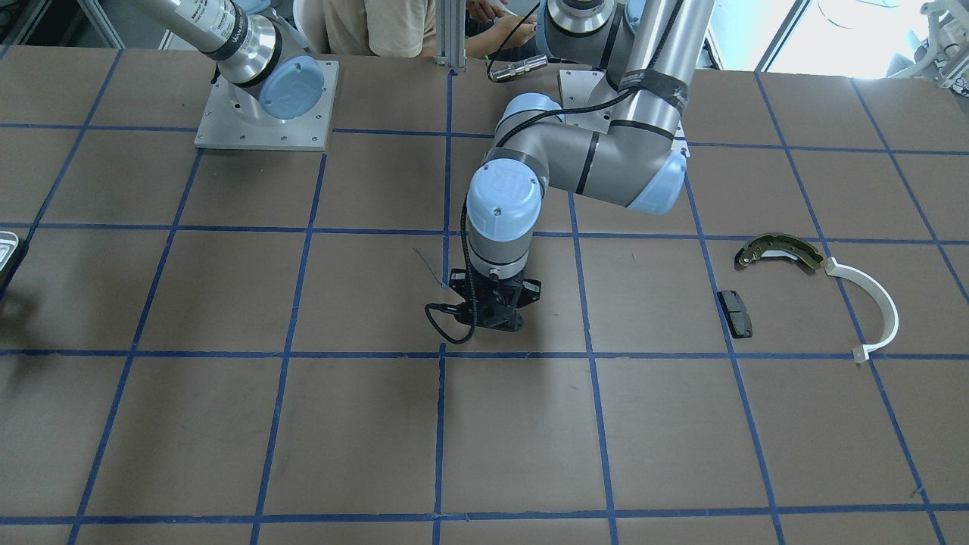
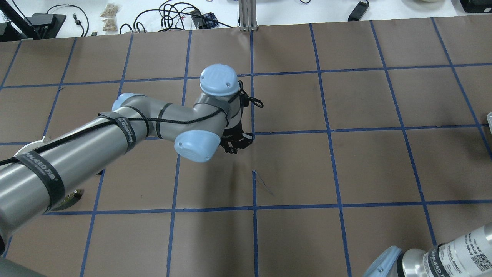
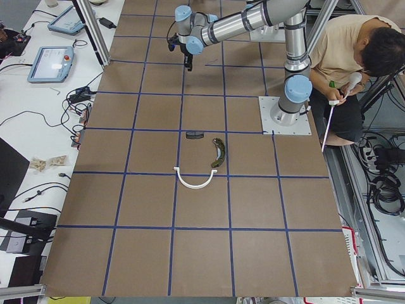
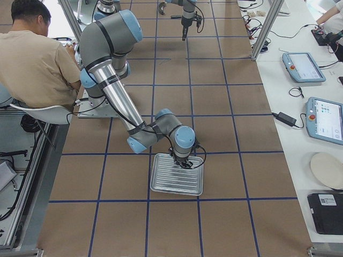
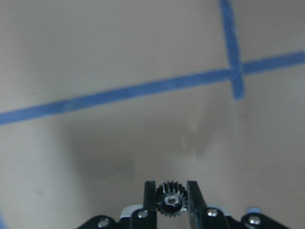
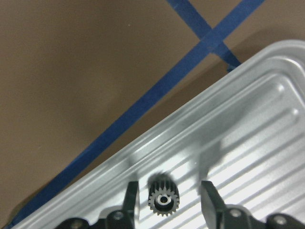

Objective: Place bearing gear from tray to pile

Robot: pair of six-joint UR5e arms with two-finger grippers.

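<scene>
My left gripper [image 5: 170,191] is shut on a small black bearing gear [image 5: 170,202] and hangs just above the brown table near its middle [image 1: 488,318], beside a blue line. The pile lies apart, toward the robot's left: an olive-brass curved shoe [image 1: 780,250], a white half-ring [image 1: 878,303] and a black pad [image 1: 736,312]. My right gripper [image 6: 169,188] stands open low over the ribbed metal tray [image 6: 257,109]. Another black gear [image 6: 163,200] lies on the tray between its fingers, touching neither. In the front view the tray [image 1: 6,250] shows only as a sliver.
A person [image 4: 37,59] sits beside the robot's base, holding a tool. Tablets and cables lie on the white bench [image 4: 316,101] along the table's far side. Brown table with a blue tape grid [image 2: 346,165] stretches between tray and pile.
</scene>
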